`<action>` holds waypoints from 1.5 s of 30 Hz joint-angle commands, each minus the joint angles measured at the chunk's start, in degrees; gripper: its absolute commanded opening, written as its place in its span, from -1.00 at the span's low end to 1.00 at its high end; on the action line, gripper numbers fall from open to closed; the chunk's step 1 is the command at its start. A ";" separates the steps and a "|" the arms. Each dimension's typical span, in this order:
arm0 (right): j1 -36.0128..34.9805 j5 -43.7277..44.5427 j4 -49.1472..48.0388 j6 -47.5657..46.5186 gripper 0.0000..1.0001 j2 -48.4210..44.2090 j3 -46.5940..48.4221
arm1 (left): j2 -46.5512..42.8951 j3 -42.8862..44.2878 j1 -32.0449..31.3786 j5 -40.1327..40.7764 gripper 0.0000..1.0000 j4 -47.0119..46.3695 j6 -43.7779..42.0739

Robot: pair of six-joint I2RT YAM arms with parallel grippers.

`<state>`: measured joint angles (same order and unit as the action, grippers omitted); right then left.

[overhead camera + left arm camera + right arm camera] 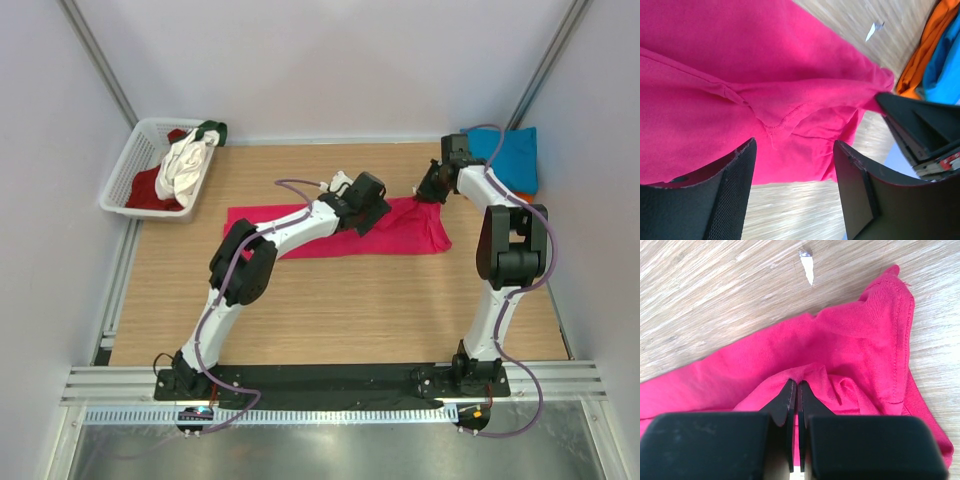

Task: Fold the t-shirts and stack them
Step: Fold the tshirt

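No legible text, brand, number or sign in any view. On the body of the right tool [797, 390], seen from the left wrist, a small red-and-white strip [947, 162], too blurred to read. On the worktop [715, 290], a white scrap [807, 267], unprinted as far as visible.

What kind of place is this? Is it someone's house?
Probably a robot test booth, not a house: a left arm and a right arm are bolted to a wooden table, and plain white walls on metal posts close it in.
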<state>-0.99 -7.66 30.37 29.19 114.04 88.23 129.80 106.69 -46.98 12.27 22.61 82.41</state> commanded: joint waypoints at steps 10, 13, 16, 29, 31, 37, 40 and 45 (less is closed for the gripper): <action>0.29 -0.69 -1.98 -0.01 -0.92 0.66 1.51 | 3.71 1.76 -0.66 1.79 0.15 -3.19 5.13; 0.20 -0.86 -1.89 0.08 -0.93 0.75 1.51 | 4.93 2.11 -0.74 1.79 0.14 -3.19 5.57; 0.29 -0.34 -1.63 -0.19 -0.93 0.66 1.95 | 5.99 3.78 -0.74 1.70 0.07 -3.28 4.87; 0.29 -0.60 -1.37 -0.27 -0.96 0.92 2.48 | 7.49 5.10 -0.66 1.00 -0.63 -4.15 3.63; 0.29 -0.60 -1.19 -0.45 -0.97 0.66 2.39 | 6.70 5.10 -0.48 1.09 -0.91 -3.89 3.20; 0.29 -0.69 -0.75 -0.80 -0.98 -0.22 3.53 | 2.66 6.16 0.84 4.34 -1.00 -3.36 -2.87; 0.29 -0.69 -0.14 -1.15 -0.97 0.04 4.67 | 1.17 4.93 2.33 4.25 -1.00 -4.06 -3.92; 0.29 -1.04 0.39 -1.06 -0.97 0.66 5.38 | 0.98 4.57 4.35 3.11 -1.00 -5.30 -4.80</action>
<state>-0.91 -8.29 30.89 28.80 115.02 91.13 134.91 110.41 -44.23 13.93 19.31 79.79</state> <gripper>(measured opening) 0.057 0.008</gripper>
